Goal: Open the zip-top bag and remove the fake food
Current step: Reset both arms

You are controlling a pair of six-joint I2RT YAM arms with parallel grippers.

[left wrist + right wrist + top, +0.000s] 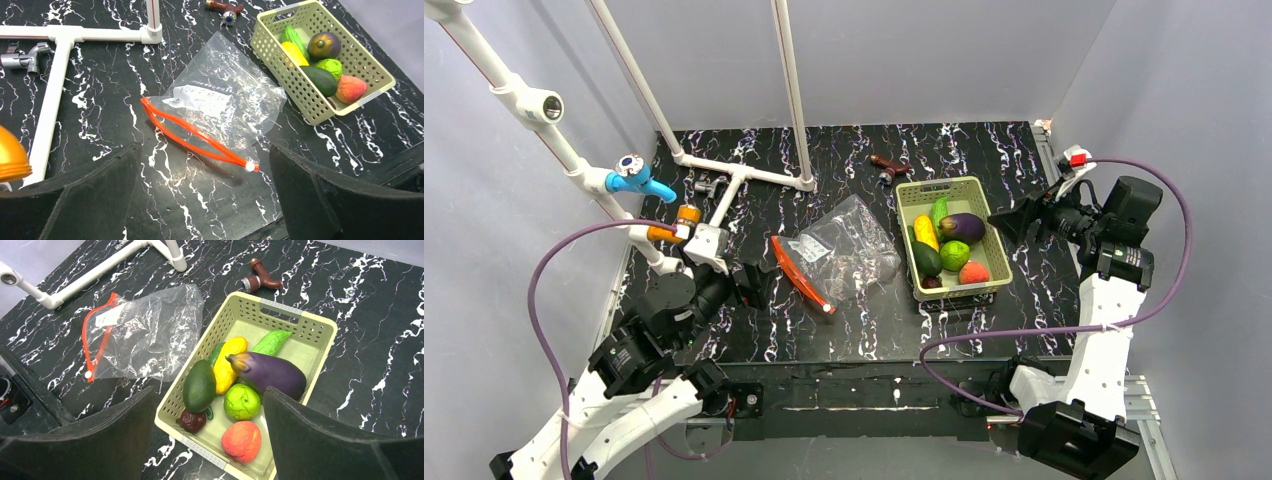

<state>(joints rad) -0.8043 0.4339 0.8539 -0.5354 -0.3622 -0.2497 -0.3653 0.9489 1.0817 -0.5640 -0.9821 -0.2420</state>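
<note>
- Jaws on both arms stand wide apart, gripping nothing: left gripper (205,195) hangs off the basket's (295,310) left-arm side, right gripper (209,430) over the basket.
- Zip-top bag (844,250): clear crinkly film with a white label, flat on the table just beside the basket's left-arm side. Its red-orange zipper strip (195,137) is parted into a narrow loop.
- Fake food (240,385) lies inside the perforated yellow-green basket: glossy purple eggplant (270,372), yellow piece (227,365), ribbed cucumber (270,341), dark avocado (199,386).

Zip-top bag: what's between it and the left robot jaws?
Just bare black marbled table lies between the zip-top bag and the left gripper, jaws open; the left wrist view shows it.
</note>
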